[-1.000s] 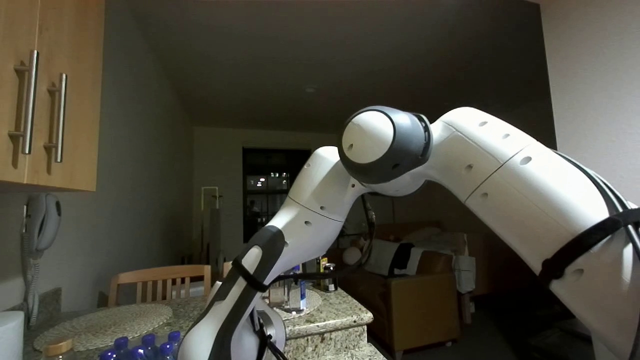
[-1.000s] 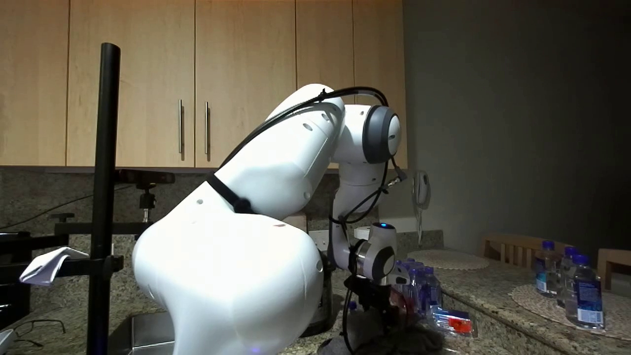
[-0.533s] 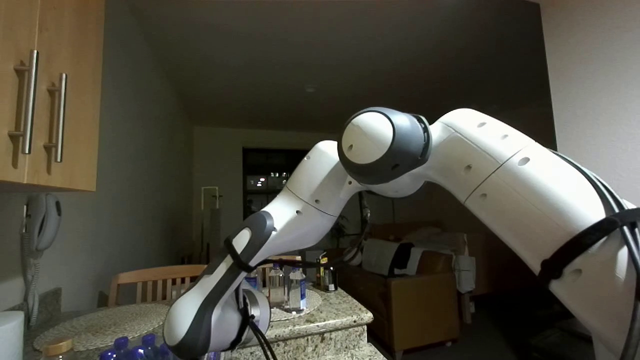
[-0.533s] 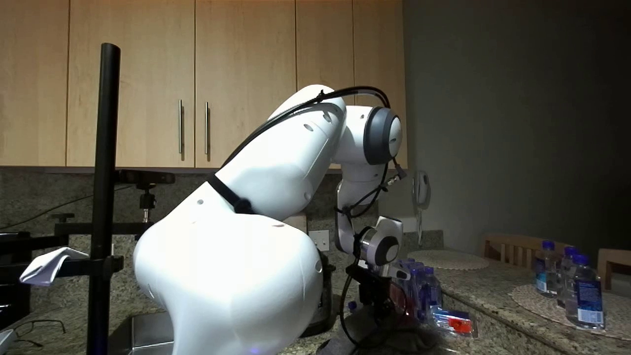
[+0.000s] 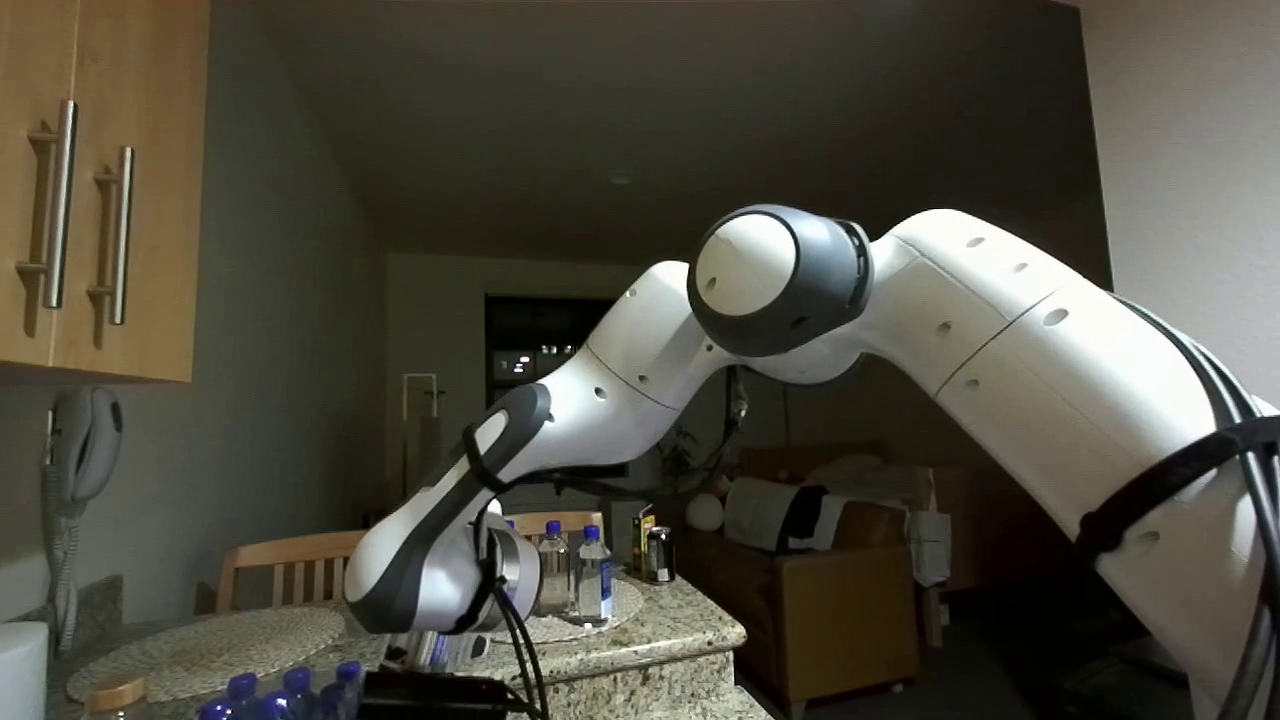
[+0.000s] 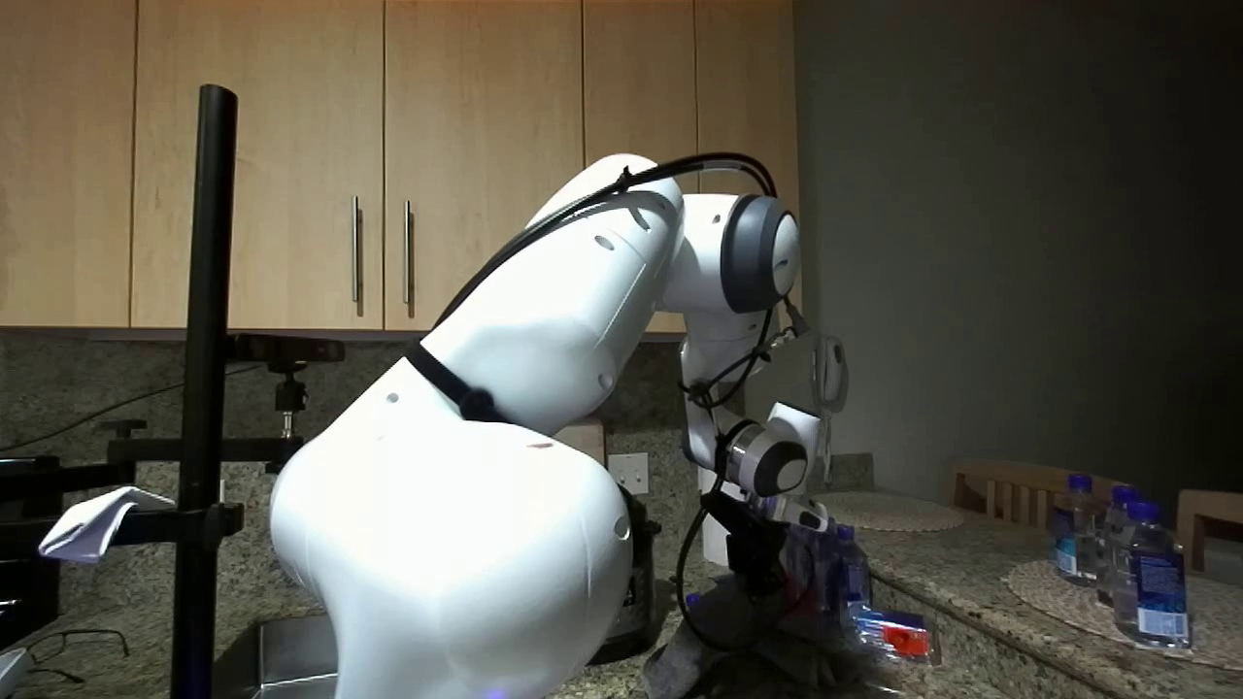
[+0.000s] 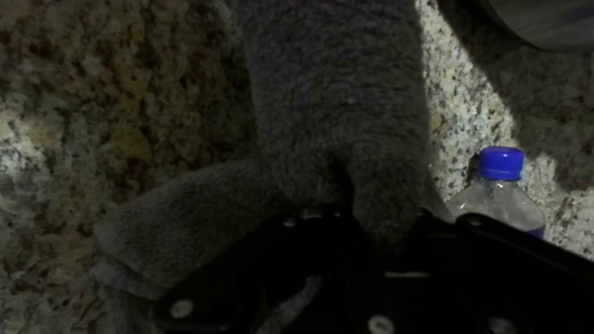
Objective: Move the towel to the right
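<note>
The grey towel (image 7: 338, 93) fills the middle of the wrist view, and a fold of it is bunched between the fingers of my gripper (image 7: 378, 218). The jaws are shut on that fold, with cloth spreading out on both sides and a flap hanging to the left. In an exterior view the towel (image 6: 694, 641) lies under the dark gripper (image 6: 762, 578) on the granite counter; its lower end is cut off or in shadow. My fingertips are out of frame in the exterior view where the arm reaches down to the left.
A blue-capped bottle (image 7: 501, 204) stands close on the right in the wrist view. Several more bottles (image 6: 850, 568) and a red-and-blue packet (image 6: 898, 636) sit beside the gripper. A dark pot-like appliance (image 6: 636, 592), a sink (image 6: 301, 650) and a raised counter (image 6: 971, 573) surround the arm.
The jaws have closed on the towel. Arm and gripper have tilted and risen, and the towel's upper part has come up with them.
</note>
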`<state>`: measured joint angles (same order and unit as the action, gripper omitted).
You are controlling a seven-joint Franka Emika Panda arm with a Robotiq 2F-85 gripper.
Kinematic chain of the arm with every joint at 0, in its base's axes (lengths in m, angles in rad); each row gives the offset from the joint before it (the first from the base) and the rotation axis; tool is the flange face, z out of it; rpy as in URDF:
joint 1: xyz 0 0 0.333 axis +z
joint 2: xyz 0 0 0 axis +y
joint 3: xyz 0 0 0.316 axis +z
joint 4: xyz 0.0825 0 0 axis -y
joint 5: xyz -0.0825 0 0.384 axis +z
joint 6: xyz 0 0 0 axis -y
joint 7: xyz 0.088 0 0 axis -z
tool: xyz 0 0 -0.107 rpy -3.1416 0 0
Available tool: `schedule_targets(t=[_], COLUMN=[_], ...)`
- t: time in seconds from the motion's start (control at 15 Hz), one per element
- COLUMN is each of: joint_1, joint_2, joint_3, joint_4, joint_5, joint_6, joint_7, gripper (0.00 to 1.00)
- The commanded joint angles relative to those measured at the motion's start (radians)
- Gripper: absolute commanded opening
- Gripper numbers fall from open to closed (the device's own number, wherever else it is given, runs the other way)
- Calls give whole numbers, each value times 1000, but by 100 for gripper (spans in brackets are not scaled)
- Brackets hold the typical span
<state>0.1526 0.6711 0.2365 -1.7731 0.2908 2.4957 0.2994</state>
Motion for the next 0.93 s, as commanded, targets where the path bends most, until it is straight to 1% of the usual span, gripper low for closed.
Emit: schedule_targets(t=[0.0,0.13,0.53,0.67,0.87], joint_1=[-33,-42,-63,-70,-84], joint_2=[-94,-131,-199,-204,-176], joint_3=[20,17,-43,-68,-100], joint_4=[-24,-11,100,147,236], joint_5=[47,44,17,3,-7], joint_6=[-107,-184,-441,-509,-593], joint_7=[-72,-103,-177,-205,-244], gripper=[11,11,11,11,11])
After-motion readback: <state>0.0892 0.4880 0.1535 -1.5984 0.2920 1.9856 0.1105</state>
